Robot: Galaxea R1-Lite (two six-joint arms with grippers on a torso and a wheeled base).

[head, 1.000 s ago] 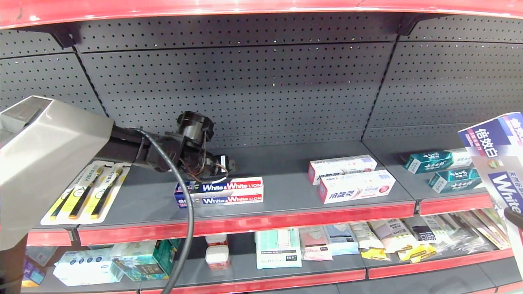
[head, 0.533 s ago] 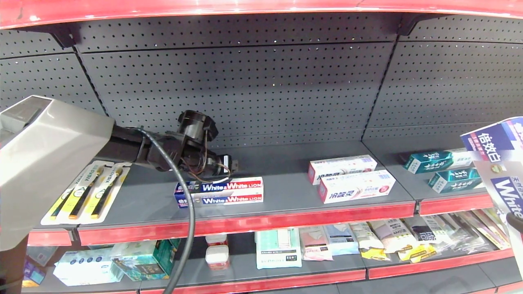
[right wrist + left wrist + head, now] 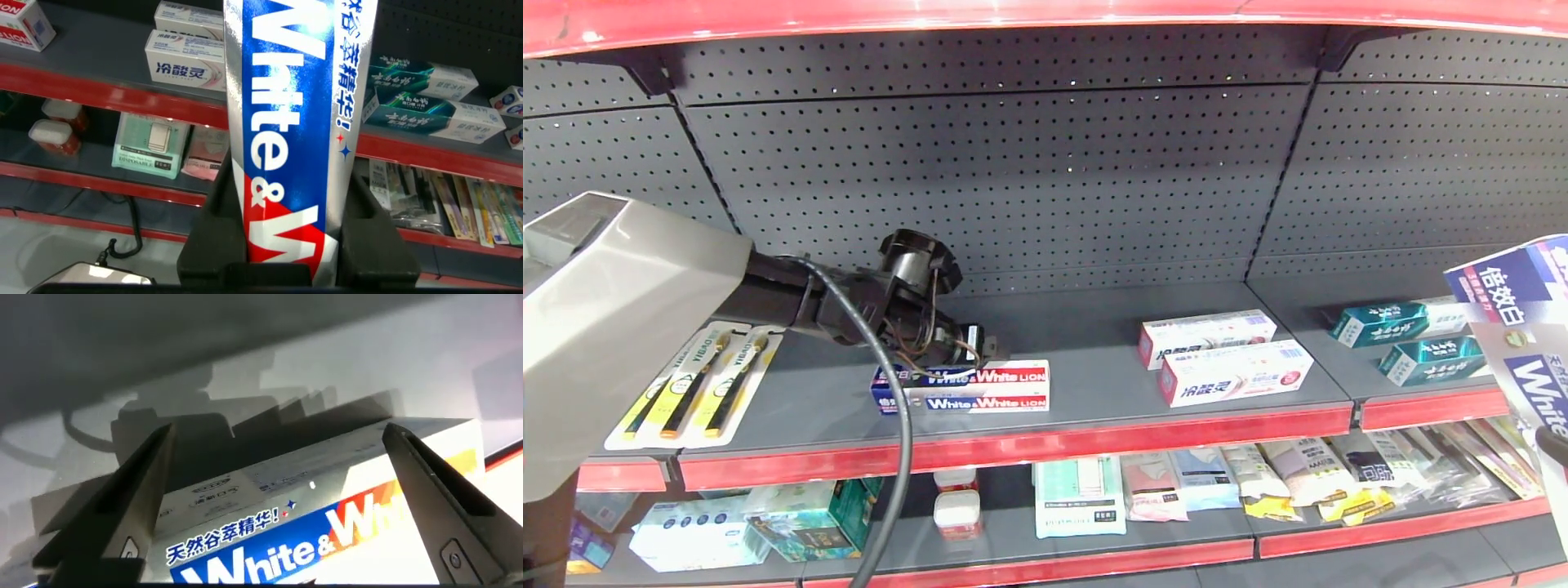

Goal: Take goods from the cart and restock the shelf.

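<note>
My left hand (image 3: pixel 278 437), fingers spread wide and empty, straddles the upper of two stacked blue-white-red toothpaste boxes (image 3: pixel 964 388), centre-left on the grey metal shelf (image 3: pixel 1094 384) near its red lip. Bare shelf lies to their right. The hand has dipped lower than before. My right hand (image 3: pixel 290 224) clamps a matching blue-white-red carton (image 3: pixel 298 106) at the right edge.

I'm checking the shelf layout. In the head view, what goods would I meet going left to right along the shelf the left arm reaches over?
Yellow toothbrush packs → blue-and-white toothpaste boxes → white-and-pink toothpaste boxes → teal toothpaste boxes.
</note>
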